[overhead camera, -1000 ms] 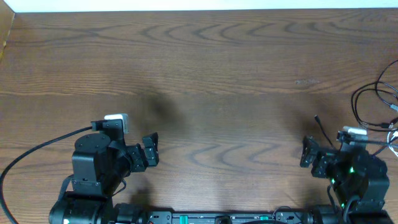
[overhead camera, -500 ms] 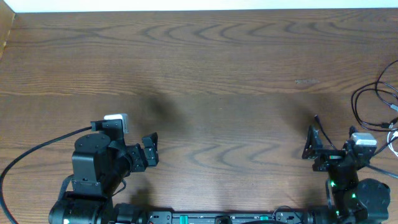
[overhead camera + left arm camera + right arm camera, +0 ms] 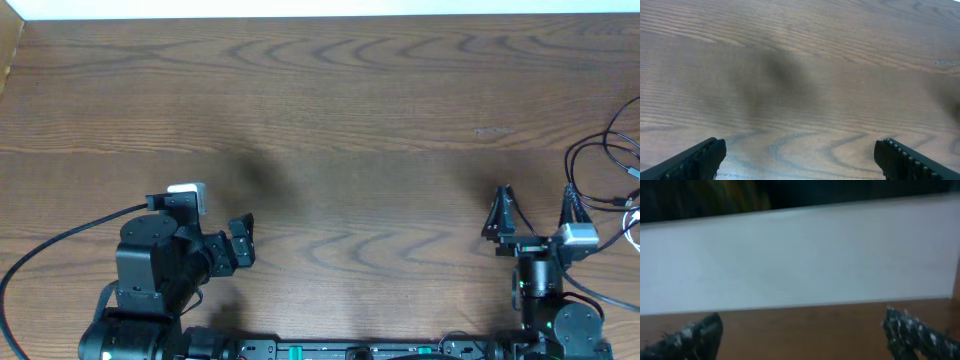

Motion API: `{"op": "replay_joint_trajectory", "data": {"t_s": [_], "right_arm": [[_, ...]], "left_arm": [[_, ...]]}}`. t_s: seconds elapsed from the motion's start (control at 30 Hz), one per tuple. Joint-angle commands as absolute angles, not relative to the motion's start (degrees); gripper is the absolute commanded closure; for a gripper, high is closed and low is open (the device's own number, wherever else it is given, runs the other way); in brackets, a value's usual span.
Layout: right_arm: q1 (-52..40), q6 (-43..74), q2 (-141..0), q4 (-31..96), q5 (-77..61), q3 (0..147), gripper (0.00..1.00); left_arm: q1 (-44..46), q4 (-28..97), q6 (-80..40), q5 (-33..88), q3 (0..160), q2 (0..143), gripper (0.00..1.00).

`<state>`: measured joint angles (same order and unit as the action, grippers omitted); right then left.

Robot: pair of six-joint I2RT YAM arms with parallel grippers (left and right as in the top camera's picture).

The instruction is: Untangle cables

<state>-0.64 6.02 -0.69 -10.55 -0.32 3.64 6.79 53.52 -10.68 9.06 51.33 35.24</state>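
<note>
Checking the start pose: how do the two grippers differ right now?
The left gripper points forward and down at the table; the right gripper points toward the far edge. The right gripper sits beside the cables; the left gripper has only bare wood near it. Both are open and hold nothing.

You have a dark brown wooden tabletop filling almost the whole overhead view, its grain running in long arched figures. Along the far edge you can see a thin white strip, and at the far left corner a paler wooden edge. The light is soft and even, with a faint blurred shadow left of centre. In the right wrist view, which is blurred, a broad pale band rises beyond the wood, with a dark area above it.
</note>
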Motion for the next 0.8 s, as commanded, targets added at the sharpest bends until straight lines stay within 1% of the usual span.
{"op": "replay_joint_trajectory", "data": {"t_s": [0.0, 0.17, 0.4, 0.77], "right_arm": [[-0.3, 5.0, -0.3, -13.0, -0.6, 0.3, 0.01], [-0.3, 4.3, -0.3, -9.5, -0.4, 0.3, 0.01], [-0.3, 4.3, -0.3, 4.7, 0.7, 0.3, 0.01], [-0.3, 4.2, -0.3, 4.3, 0.7, 0.3, 0.01]], "left_arm": [[6.5, 53.5, -11.0, 8.7, 51.2, 35.2, 0.00], [6.5, 53.5, -11.0, 8.7, 51.2, 35.2, 0.00], [6.5, 53.5, -11.0, 8.7, 51.2, 35.2, 0.00], [6.5, 53.5, -11.0, 8.7, 51.2, 35.2, 0.00]]}}
